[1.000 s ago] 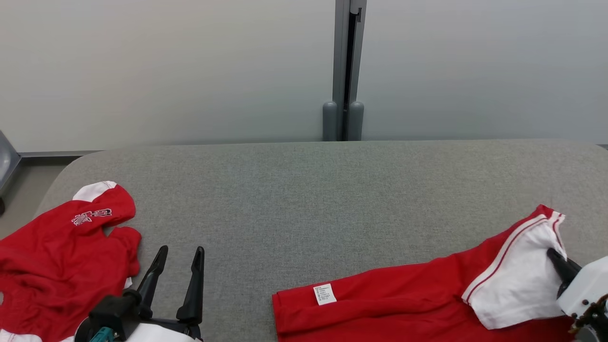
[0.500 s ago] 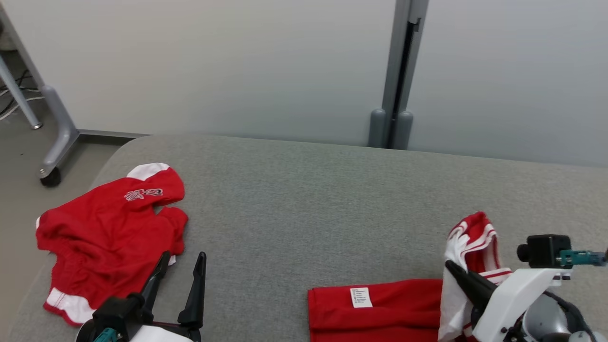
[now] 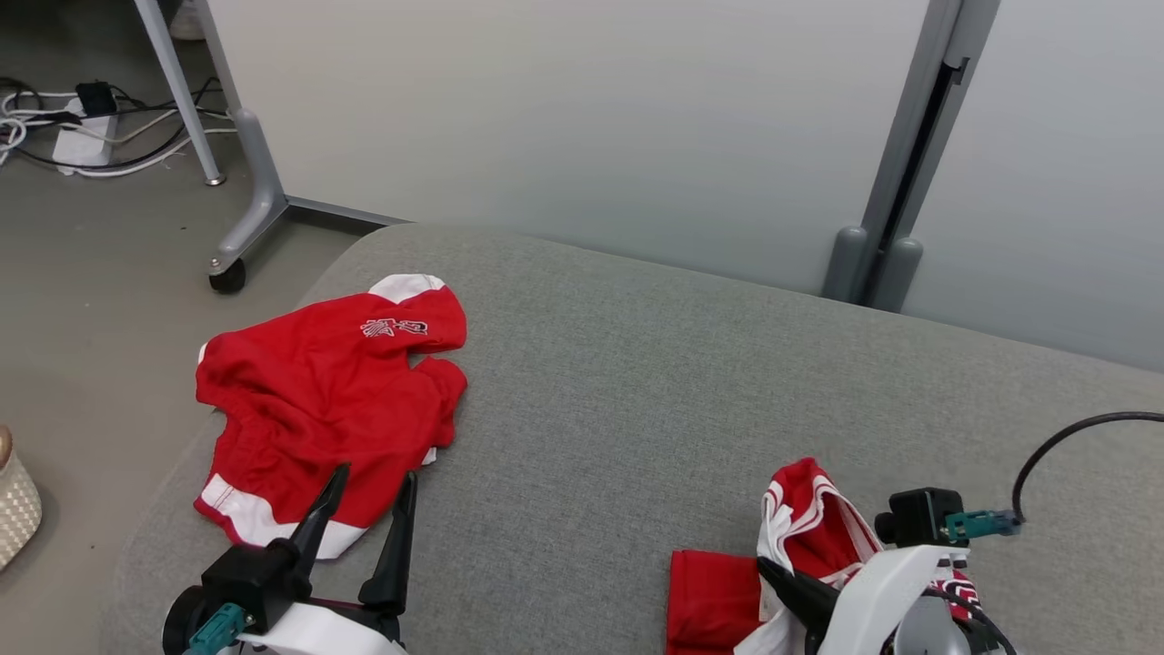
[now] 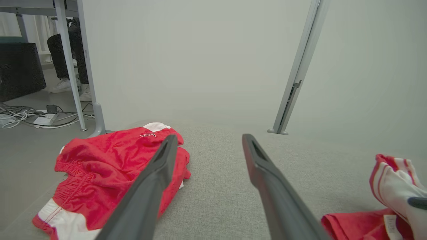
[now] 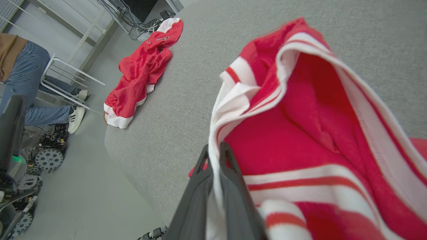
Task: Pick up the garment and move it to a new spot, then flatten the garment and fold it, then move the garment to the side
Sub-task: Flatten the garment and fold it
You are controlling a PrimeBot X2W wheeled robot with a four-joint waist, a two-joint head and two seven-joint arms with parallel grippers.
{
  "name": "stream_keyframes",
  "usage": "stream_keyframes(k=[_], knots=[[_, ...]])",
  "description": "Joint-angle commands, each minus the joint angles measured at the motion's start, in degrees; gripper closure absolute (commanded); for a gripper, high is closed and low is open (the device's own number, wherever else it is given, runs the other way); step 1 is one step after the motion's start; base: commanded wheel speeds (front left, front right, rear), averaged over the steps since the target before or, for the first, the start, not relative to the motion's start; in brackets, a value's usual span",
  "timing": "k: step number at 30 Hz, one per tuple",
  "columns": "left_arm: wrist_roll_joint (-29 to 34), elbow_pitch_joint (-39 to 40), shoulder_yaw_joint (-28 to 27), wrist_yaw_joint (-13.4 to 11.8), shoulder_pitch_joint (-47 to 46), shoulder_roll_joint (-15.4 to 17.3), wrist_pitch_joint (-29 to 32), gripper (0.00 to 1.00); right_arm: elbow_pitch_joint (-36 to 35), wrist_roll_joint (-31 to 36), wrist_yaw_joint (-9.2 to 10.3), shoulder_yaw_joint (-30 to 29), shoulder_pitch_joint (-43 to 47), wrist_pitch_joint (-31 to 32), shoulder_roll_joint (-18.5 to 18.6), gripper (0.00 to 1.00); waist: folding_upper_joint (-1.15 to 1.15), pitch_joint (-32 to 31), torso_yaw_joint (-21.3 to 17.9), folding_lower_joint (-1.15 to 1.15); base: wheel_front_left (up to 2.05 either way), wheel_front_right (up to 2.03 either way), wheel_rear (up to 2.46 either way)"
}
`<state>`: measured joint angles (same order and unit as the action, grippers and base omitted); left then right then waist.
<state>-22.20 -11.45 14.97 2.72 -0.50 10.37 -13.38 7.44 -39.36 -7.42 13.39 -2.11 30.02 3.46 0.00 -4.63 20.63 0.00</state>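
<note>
The robot's right pincer is clamped on the white edge of a soft red knit garment with white striped trim. Part of the garment is lifted into a loose peak, and the rest lies bunched at the near right of the grey fabric-covered surface. The cloth looks light and limp, likely to sag and drag rather than hold a shape, so a second hold on an opposite hem or corner would probably be needed to spread it flat. The left pincer hovers with its fingers spread and nothing between them, pointing toward a crumpled pair of shiny red shorts with a white hem at the left end of the surface. Beyond stand a pale partition wall and a grey metal post. A castored frame leg and a tangle of cables sit on the floor, and a seated person in jeans is off to the side
</note>
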Motion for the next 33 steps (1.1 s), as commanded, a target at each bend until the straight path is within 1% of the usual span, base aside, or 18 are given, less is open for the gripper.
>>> stream_keyframes(k=[1,6,7,8,9,10,13,16,19,22,26,27,28,31,33], knots=[[0.20,-0.02,-0.01,0.20,-0.89,0.43,-0.09,0.00,0.96,-0.52,-0.14,0.50,-1.11,-0.82,-0.08,1.00,0.00,0.16,0.54,0.00,0.00,0.00,0.00],[-0.11,-0.37,0.08,0.02,-1.17,0.56,-0.22,0.00,5.43,-1.91,-0.14,3.21,-3.15,-2.65,-0.38,1.00,0.00,0.30,0.80,0.00,0.00,0.00,0.00],[-0.17,-0.44,0.08,-0.06,-1.12,0.56,-0.26,0.00,6.32,-1.86,-0.14,3.77,-3.58,-2.96,-0.40,0.76,0.00,0.29,0.72,0.00,0.00,0.00,0.00],[-0.20,-0.55,0.12,-0.13,-1.11,0.56,-0.28,0.00,7.06,-2.06,-0.14,4.47,-4.01,-3.33,-0.42,0.18,0.00,0.28,0.59,0.00,0.00,0.00,0.00],[-0.20,-0.55,0.12,-0.13,-1.11,0.56,-0.28,0.00,7.06,-2.06,-0.14,4.47,-4.01,-3.33,-0.42,0.18,0.00,0.28,0.59,0.00,0.00,0.00,0.00],[-0.26,-0.58,0.13,-0.19,-1.12,0.53,-0.26,0.00,7.67,-2.42,-0.14,5.12,-4.33,-3.68,-0.44,0.00,0.00,0.25,0.37,0.00,0.00,0.00,0.00],[-0.50,-0.70,0.06,-0.44,-1.05,0.57,-0.28,0.00,7.96,-4.01,-0.14,7.30,-5.11,-4.94,-0.43,0.00,0.00,0.09,-0.70,0.00,0.00,0.00,0.00],[-0.54,-0.71,-0.19,-0.68,-0.80,0.66,-0.37,0.00,6.25,-4.32,-0.14,9.33,-6.07,-6.66,-0.35,0.00,0.00,-0.18,-2.29,0.00,0.00,0.00,0.00],[-0.88,-0.63,-0.37,-0.83,-0.40,0.55,-0.62,0.00,3.31,-5.22,-0.13,9.88,-6.37,-8.24,0.95,0.00,0.00,-0.54,-4.15,0.00,0.00,0.00,0.00],[-0.98,-0.38,-0.38,-1.15,-0.09,0.29,-0.77,0.00,-0.60,-6.25,-0.14,8.92,-6.47,-10.29,2.25,0.00,0.00,-0.73,-5.96,0.00,0.00,0.00,0.00],[-0.96,0.10,-0.38,-1.37,0.15,0.01,-0.97,0.00,-5.26,-5.40,-0.13,4.56,-5.91,-13.90,4.99,0.00,0.00,-0.71,-8.05,0.00,0.00,0.00,0.00],[-0.92,0.30,-0.39,-1.49,0.26,-0.05,-1.04,0.00,-5.92,-4.66,-0.14,2.97,-5.51,-14.86,5.58,0.00,0.00,-0.70,-8.44,0.00,0.00,0.00,0.00],[-0.88,0.56,-0.44,-1.70,0.51,-0.06,-1.19,0.00,-6.63,-3.07,-0.14,-0.45,-4.62,-16.91,6.39,0.00,0.00,-0.66,-9.00,0.00,0.00,0.00,0.00],[-0.93,0.79,-0.59,-1.68,0.63,-0.03,-1.31,0.00,-6.08,0.69,-0.14,-5.73,-2.85,-19.60,7.35,0.00,0.00,-0.56,-9.42,0.00,0.00,0.00,0.00],[-1.02,0.79,-0.71,-1.59,0.62,0.04,-1.38,0.00,-5.03,2.78,-0.14,-8.47,-1.72,-20.76,6.91,0.00,0.00,-0.46,-9.63,0.00,0.00,0.00,0.00]])
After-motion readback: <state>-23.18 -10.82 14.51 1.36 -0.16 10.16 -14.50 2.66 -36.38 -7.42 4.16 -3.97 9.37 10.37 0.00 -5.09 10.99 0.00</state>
